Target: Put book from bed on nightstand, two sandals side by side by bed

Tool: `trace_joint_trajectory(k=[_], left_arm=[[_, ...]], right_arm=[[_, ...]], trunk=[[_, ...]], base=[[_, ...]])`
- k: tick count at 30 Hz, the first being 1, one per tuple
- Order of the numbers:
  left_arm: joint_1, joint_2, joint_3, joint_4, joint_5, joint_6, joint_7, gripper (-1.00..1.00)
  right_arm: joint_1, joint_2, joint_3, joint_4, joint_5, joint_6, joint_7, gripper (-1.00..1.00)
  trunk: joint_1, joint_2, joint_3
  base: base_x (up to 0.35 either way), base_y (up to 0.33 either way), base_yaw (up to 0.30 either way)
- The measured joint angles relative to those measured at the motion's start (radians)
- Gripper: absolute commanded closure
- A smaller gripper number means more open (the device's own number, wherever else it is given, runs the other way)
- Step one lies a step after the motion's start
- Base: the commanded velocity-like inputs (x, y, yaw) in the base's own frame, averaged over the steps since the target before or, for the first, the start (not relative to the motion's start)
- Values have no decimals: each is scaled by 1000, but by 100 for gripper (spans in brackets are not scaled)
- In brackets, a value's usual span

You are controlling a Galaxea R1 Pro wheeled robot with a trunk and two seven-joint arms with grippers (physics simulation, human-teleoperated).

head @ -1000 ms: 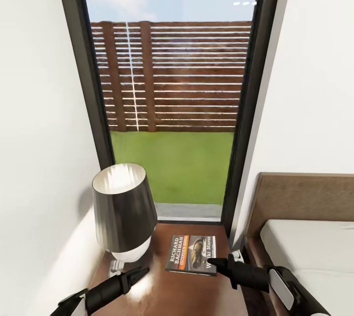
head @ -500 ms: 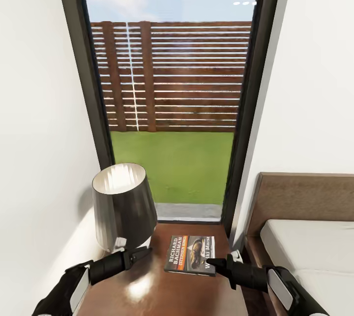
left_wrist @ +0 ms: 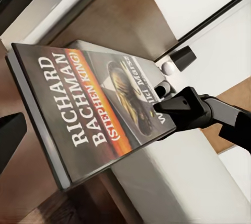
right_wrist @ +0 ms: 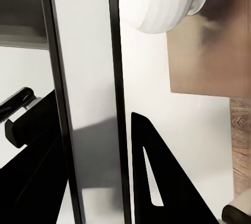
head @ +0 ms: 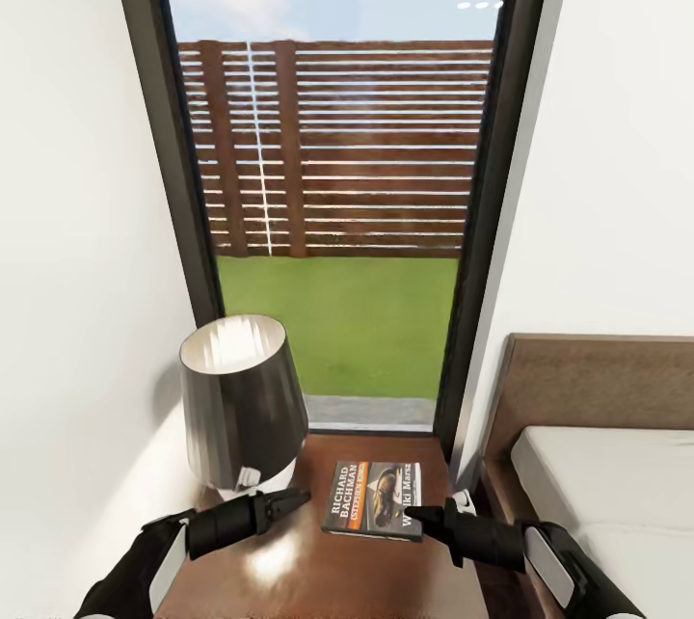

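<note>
- Book (head: 374, 499) lay flat on the nightstand (head: 318, 571), beside the lamp (head: 236, 407) and near the bed (head: 617, 484).
- Right gripper (head: 413, 513) touched the book's near edge; grip state could not be determined.
- Left gripper (head: 294, 499) hovered alongside, open and holding nothing.
- Risk: a careless withdrawal might drag the book off the edge.

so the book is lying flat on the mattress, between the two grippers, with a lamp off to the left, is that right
Not quite. The book lies flat on the nightstand, not on the mattress, which is bare beside it. The head view shows this. The rest holds: it sits between the left gripper and right gripper, with the lamp to the left.
</note>
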Motion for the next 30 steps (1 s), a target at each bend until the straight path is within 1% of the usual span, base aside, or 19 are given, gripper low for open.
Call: trace_joint_trajectory(k=[30], left_arm=[[0, 1, -2, 2, 0, -2, -1, -100]], right_arm=[[0, 0, -4, 0, -4, 0, 1, 100]], trunk=[[115, -210, -94]], base=[[0, 0, 0]])
